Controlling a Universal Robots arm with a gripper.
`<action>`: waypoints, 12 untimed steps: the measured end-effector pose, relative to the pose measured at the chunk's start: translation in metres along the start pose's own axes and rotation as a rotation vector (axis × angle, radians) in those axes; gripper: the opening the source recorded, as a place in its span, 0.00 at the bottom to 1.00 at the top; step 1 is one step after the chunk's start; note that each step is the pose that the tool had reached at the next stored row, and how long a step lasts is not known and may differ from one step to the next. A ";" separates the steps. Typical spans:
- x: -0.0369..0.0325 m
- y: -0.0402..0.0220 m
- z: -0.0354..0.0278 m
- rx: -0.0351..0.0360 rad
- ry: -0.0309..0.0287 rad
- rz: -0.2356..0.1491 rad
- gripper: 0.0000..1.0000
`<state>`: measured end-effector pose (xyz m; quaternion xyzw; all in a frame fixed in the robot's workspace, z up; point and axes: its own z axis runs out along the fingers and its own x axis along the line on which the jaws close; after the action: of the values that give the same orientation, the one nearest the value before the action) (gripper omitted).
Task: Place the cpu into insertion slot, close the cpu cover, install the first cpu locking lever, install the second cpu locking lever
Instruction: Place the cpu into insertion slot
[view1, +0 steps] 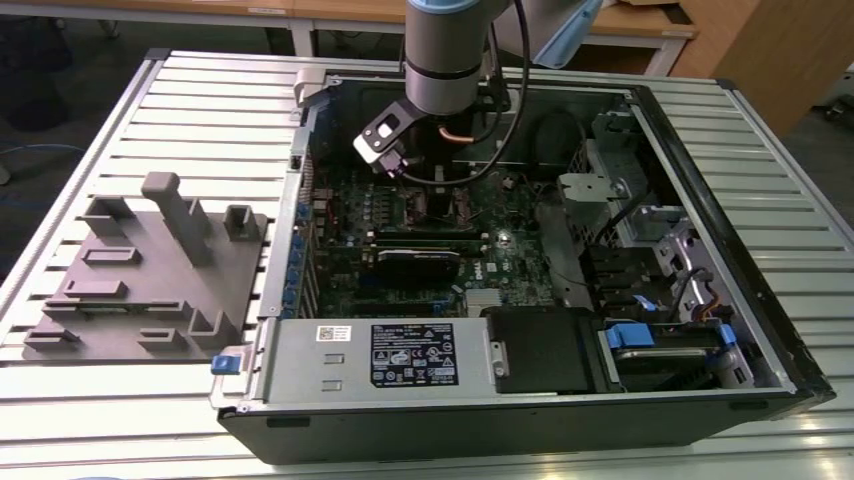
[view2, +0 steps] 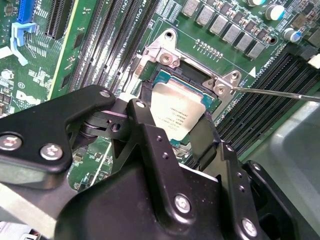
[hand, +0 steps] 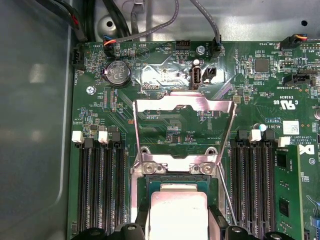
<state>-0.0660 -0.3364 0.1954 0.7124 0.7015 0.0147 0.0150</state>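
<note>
My gripper (view1: 434, 192) reaches down into the open computer case over the green motherboard (view1: 400, 215). In both wrist views its black fingers (view2: 145, 127) stand on two opposite sides of the cpu (view2: 176, 111), a silvery square chip, and touch its edges. The cpu (hand: 178, 212) sits level at the insertion slot (hand: 175, 177), right over its dark frame (view2: 189, 80). The cpu cover (hand: 185, 106) is swung open and stands up from its hinge beyond the slot. A thin wire locking lever (view2: 280, 93) sticks out beside the slot, unlatched (hand: 227, 196).
Long black memory slots (hand: 100, 190) flank the socket on both sides (hand: 255, 185). A black card (view1: 427, 262) and a power supply (view1: 387, 355) lie nearer the case front. A grey fixture plate (view1: 147, 270) rests on the slatted table at the exterior view's left.
</note>
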 end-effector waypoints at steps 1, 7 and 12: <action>0.0000 0.0000 0.0001 0.0000 0.0001 0.000 0.54; 0.0001 0.0001 0.0003 0.0001 0.0000 0.000 0.54; 0.0002 0.0005 0.0005 0.0001 0.0000 0.000 0.54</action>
<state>-0.0655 -0.3362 0.1950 0.7124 0.7014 0.0147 0.0149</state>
